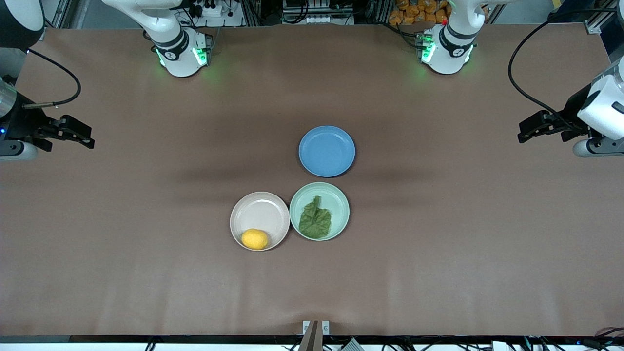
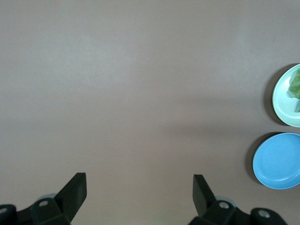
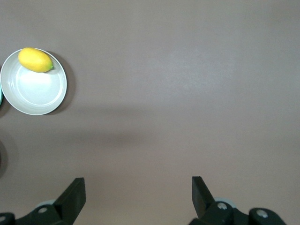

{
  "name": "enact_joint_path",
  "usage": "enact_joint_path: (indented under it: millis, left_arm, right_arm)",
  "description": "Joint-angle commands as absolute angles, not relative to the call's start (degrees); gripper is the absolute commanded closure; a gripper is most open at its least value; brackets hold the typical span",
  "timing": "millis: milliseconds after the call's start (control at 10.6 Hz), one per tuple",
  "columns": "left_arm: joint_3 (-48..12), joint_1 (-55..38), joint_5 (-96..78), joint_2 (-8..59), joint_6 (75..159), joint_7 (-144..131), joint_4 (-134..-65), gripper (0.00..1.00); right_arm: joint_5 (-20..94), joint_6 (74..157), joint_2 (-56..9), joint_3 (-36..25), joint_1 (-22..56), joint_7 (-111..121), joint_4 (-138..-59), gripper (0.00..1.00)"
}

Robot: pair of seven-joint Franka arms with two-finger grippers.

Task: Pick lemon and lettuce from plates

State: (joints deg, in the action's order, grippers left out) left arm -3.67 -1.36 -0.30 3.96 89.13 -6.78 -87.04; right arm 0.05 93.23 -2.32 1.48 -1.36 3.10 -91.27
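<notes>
Currently listed. Lemon (image 1: 254, 239): small, firm, smooth oval, likely prone to roll; take across its short middle; lies at the lower rim of the beige plate (image 1: 261, 209), lower centre of the front view. Lettuce (image 1: 316, 219): flat, crinkled, limp and light; pinch near the stem; lies on the mint plate (image 1: 341, 204) beside it. Left gripper (image 1: 529, 127), right edge of frame, fingers apart, empty. Right gripper (image 1: 80, 134), left edge, likewise spread, empty.

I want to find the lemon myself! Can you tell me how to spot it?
Look at the middle of the brown table, where three plates sit close together. The beige plate is the one toward the right arm's end. The lemon lies on it at the edge nearest the front camera: small, yellow and rounded, unlike the flat green lettuce next door.
</notes>
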Motion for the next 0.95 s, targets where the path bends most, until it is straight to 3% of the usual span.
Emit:
enact_joint_path:
  millis: [0,473,851]
  left_arm:
    - [-4.0,-1.4,0.4,3.9,88.6,-6.7,-86.5,0.00]
    - [-4.0,-1.4,0.4,4.0,88.6,-6.7,-86.5,0.00]
    - [-4.0,-1.3,0.4,4.0,88.6,-6.7,-86.5,0.00]
  right_arm:
    - [1.1,93.5,-1.9,1.8,-2.1,4.1,-92.9,0.00]
    - [1.1,99.0,-3.5,1.8,-1.5,3.3,-97.3,0.00]
    - [1.1,100.5,-8.7,1.8,0.4,1.2,-96.8,0.00]
